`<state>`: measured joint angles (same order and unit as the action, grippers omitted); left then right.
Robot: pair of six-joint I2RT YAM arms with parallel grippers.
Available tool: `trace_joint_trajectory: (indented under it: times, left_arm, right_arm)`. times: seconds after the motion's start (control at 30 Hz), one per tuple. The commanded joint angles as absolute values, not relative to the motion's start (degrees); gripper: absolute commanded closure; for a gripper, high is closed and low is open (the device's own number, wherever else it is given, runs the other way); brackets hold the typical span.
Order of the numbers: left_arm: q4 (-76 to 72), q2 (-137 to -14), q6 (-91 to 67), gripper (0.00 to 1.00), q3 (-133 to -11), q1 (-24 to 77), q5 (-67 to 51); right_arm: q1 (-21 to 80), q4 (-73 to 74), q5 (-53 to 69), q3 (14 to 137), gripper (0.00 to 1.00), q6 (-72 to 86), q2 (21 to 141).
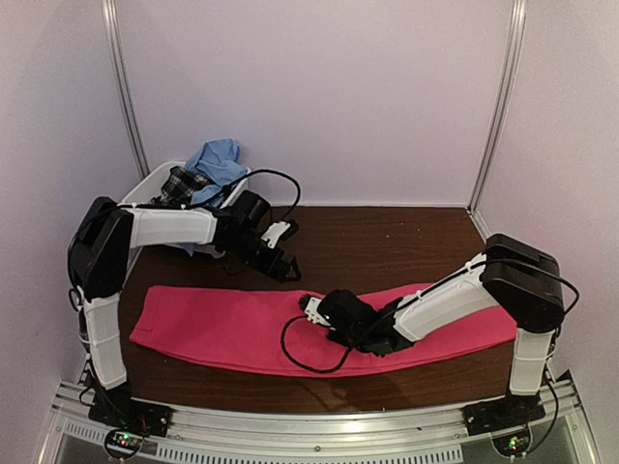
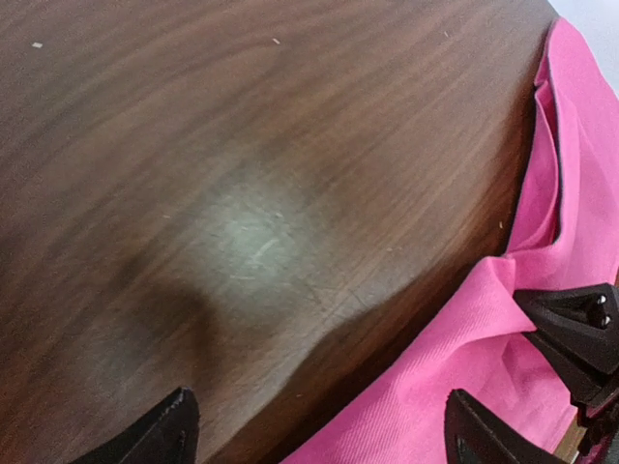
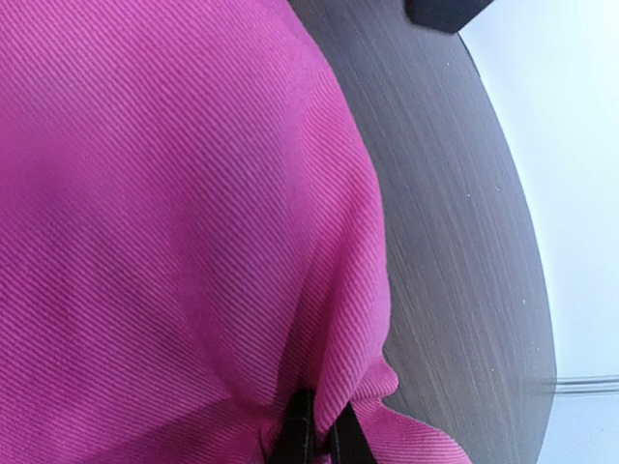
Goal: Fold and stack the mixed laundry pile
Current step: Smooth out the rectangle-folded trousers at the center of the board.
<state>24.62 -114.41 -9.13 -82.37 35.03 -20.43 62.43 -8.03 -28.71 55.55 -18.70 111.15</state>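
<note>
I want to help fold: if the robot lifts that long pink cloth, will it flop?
Probably floppy: the long pink ribbed cloth puckers where the right gripper pinches it. Its ribbed weave likely grips rather than slips.

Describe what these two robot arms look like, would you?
The left arm and right arm match: white tubular links, bulky black joints, loose black cables looping alongside. The left gripper and right gripper are black.

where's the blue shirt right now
The blue shirt is at the table's back left in the top view, heaped in the white tub beside the plaid garment, beyond the left tool and the pink cloth.
</note>
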Motion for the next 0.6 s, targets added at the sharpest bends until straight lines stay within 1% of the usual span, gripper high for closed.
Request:
trace_joint_trajectory:
  times: [0.0, 0.1, 0.17, 0.23, 0.27, 0.3, 0.33, 0.4, 0.47, 0.53, 0.57]
  left_arm:
    - [29.5, -119.7, -4.9, 0.13, -85.2, 35.3, -29.6]
    - [29.4, -120.1, -3.7, 0.25, -83.7, 35.3, -33.7]
    - [27.7, -119.2, -3.2, 0.41, -81.9, 35.3, -36.0]
    - [26.4, -117.9, -2.7, 0.61, -80.2, 35.3, -37.0]
    - [25.5, -117.2, -2.5, 0.74, -79.4, 35.3, -36.8]
    - [23.8, -115.9, -2.6, 0.92, -78.1, 35.3, -36.4]
    - [21.6, -114.2, -2.8, 1.00, -76.4, 35.3, -35.3]
    - [16.8, -110.6, -2.8, 1.00, -72.9, 35.5, -32.9]
    - [15.0, -107.9, -0.8, 1.00, -70.7, 36.3, -28.7]
    - [15.1, -106.6, 4.0, 1.00, -70.0, 38.5, -22.3]
    - [15.4, -106.4, 6.4, 1.00, -69.7, 39.9, -18.3]
  right_arm:
    - [62.8, -11.1, -37.8, 52.5, 1.00, -21.2, 113.3]
    - [62.9, -12.6, -39.4, 51.4, 1.00, -21.6, 113.3]
    - [62.9, -13.8, -40.4, 50.6, 1.00, -21.6, 113.1]
    - [63.0, -15.0, -41.5, 50.1, 1.00, -21.5, 112.7]
    - [62.9, -15.6, -42.2, 50.0, 1.00, -21.3, 112.6]
    - [62.9, -15.7, -42.7, 49.9, 1.00, -21.1, 112.4]
    - [63.0, -15.4, -43.2, 50.2, 0.92, -20.5, 112.0]
    - [62.9, -13.5, -42.0, 50.3, 0.76, -18.2, 109.5]
    - [62.7, -11.6, -38.6, 49.5, 0.52, -15.3, 105.1]
    - [62.1, -8.9, -32.8, 48.3, 0.31, -12.0, 98.7]
    - [61.3, -7.7, -28.0, 47.5, 0.24, -10.5, 95.3]
